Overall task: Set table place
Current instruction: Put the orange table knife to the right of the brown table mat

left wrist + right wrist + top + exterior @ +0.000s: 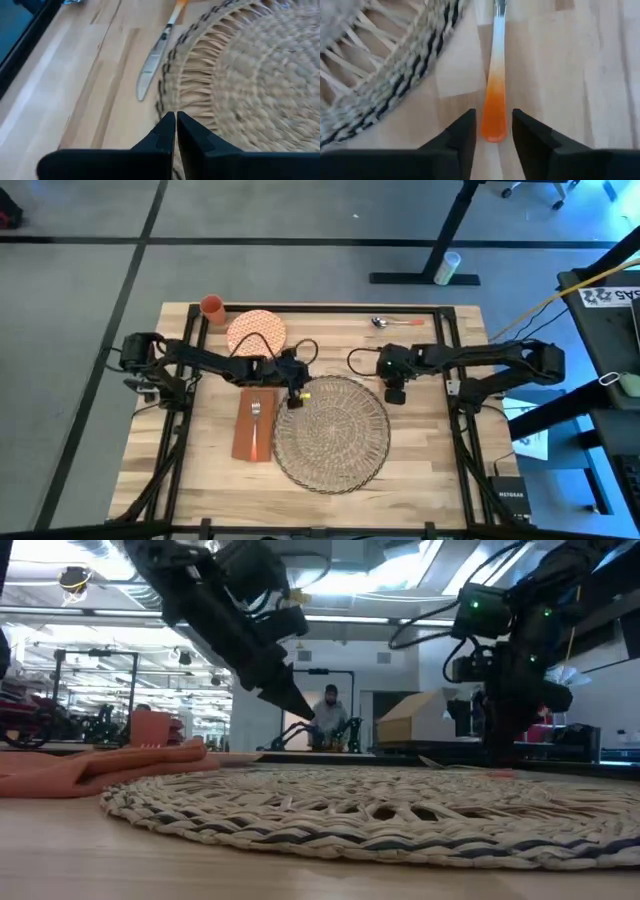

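Found the mat [332, 432] lying flat on the counter [430, 450], in its middle part and a little toward the near edge. Saw a napkin [254, 426] just beside the mat on its left, with a fork [256, 412] on top of it. Noted a plate [256, 332] farther back, a cup [212, 306] near the far left corner, and a spoon [395, 322] by the far rail.

Found the left hand [295, 398] at the mat's far left rim, near the napkin's top corner. Saw its fingers [165, 132] pressed together with nothing between them, their tips over the lacy border. Could not tell whether they touched the straw.

Found the right hand [395, 393] at the mat's far right rim. Saw its fingers [465, 132] apart, one on each side of the orange handle end of a knife [495, 75]. Noted narrow gaps between the handle and both fingers, so no clamp on it. Saw the knife flat on the wood, just beside the mat's rim, its blade pointing away from the hand.

Noticed a person [330, 715] far behind the counter in the low view.
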